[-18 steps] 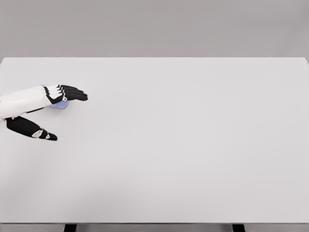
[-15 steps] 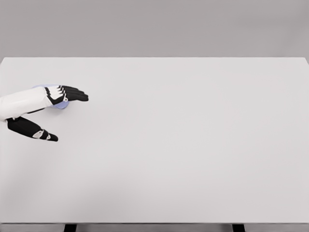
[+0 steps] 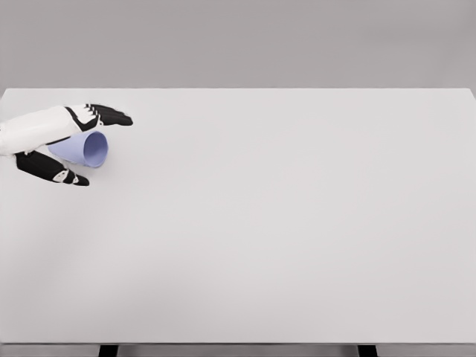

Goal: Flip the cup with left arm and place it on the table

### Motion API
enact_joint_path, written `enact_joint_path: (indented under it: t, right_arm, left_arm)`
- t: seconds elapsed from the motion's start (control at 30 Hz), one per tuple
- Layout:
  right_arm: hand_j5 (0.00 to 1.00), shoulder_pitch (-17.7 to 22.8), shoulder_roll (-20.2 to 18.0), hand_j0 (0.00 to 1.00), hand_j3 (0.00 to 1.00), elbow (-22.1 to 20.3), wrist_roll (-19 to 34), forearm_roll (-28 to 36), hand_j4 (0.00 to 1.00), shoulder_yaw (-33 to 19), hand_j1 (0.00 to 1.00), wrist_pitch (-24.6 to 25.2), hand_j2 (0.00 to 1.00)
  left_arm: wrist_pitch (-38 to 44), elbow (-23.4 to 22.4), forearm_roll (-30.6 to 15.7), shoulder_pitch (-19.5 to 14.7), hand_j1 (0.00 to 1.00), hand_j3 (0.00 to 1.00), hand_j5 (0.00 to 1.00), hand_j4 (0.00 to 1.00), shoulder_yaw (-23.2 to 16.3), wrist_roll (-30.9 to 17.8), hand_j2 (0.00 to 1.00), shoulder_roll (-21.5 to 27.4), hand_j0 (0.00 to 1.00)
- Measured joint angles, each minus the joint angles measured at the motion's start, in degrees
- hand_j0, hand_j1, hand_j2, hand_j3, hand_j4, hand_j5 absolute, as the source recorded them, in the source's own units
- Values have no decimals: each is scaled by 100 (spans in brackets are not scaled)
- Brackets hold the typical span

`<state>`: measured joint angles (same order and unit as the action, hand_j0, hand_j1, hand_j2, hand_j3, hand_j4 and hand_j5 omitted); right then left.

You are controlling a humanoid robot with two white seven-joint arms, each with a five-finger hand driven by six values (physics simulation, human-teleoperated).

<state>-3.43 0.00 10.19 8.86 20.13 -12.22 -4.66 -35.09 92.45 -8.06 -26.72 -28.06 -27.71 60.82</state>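
- Since the earlier frame my left hand (image 3: 63, 145) has risen toward the far edge of the table, and the cup it covered now shows far more of itself.
- I see the lavender cup (image 3: 82, 148) lying tilted on its side between the thumb and the other fingers, its open mouth turned to the right and slightly toward the camera, its narrower base tucked back toward the palm.
- My left hand is open around the cup: the black fingers (image 3: 111, 115) reach over its upper side and point right, while the black thumb (image 3: 52, 170) runs under its lower side.
- From this head view I cannot tell whether the cup is clear of the tabletop or touching it; no distinct shadow shows beneath it.
- My white left forearm (image 3: 26, 130) comes in from the left edge of the picture, roughly level, angled a little upward toward the fingers.
- Everything sits at the far left part of the white table (image 3: 282, 223), near its back edge.
- Two dark table legs (image 3: 108, 350) show just below the near edge.
- My right arm does not show anywhere in this view.
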Motion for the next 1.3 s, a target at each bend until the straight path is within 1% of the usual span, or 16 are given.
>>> enact_joint_path:
  t: [0.07,0.13,0.17,0.23,0.33,0.43,0.6,0.67,0.73,0.87,0.97,1.17,1.27,1.3]
  right_arm:
    - [100,0,0,100,100,0,0,0,100,0,100,0,100]
    - [100,0,0,100,100,0,0,0,100,0,100,0,100]
    - [100,0,0,100,100,0,0,0,100,0,100,0,100]
    - [100,0,0,100,100,0,0,0,100,0,100,0,100]
    - [100,0,0,100,100,1,0,0,100,0,100,0,100]
    - [100,0,0,100,100,1,0,0,100,0,100,0,100]
    - [100,0,0,100,100,0,0,0,100,0,100,0,100]
    - [100,0,0,100,100,1,0,0,100,0,100,0,100]
    - [100,0,0,100,100,0,0,0,100,0,100,0,100]
    - [100,0,0,100,100,0,0,0,100,0,100,0,100]
    - [100,0,0,100,100,0,0,0,100,0,100,0,100]
    - [100,0,0,100,100,0,0,0,100,0,100,0,100]
    - [100,0,0,100,100,0,0,0,100,0,100,-1,100]
    - [100,0,0,100,100,0,0,0,100,0,100,-1,100]
  left_arm:
    - [203,51,315,-9,100,100,100,100,-36,-3,100,-14,100]
    - [368,5,471,-44,100,100,100,100,-46,3,100,-13,100]
    - [417,-134,502,-237,100,100,100,100,-45,7,100,-22,100]
    - [478,-505,495,-360,100,100,100,100,-58,5,100,-131,100]
    - [668,-844,297,-351,100,100,100,100,-103,-11,100,-237,100]
    - [998,-1000,176,-369,100,100,100,100,-251,-16,100,-272,100]
    - [1210,-1115,134,-554,100,100,100,100,-532,-21,100,-298,100]
    - [1301,-1187,148,-685,100,100,100,100,-663,-23,100,-307,100]
    - [1350,-1316,170,-729,100,100,100,100,-784,-25,100,-315,100]
    - [1393,-1577,458,-809,100,100,100,100,-881,-31,100,-352,100]
    - [1401,-1631,581,-861,100,100,100,100,-936,-44,100,-406,100]
    - [1401,-1673,642,-967,100,100,100,100,-1010,-51,100,-451,100]
    - [1402,-1932,676,-1143,100,100,100,100,-1039,-52,100,-583,100]
    - [1403,-2030,717,-1257,100,100,100,100,-1082,-52,100,-637,100]
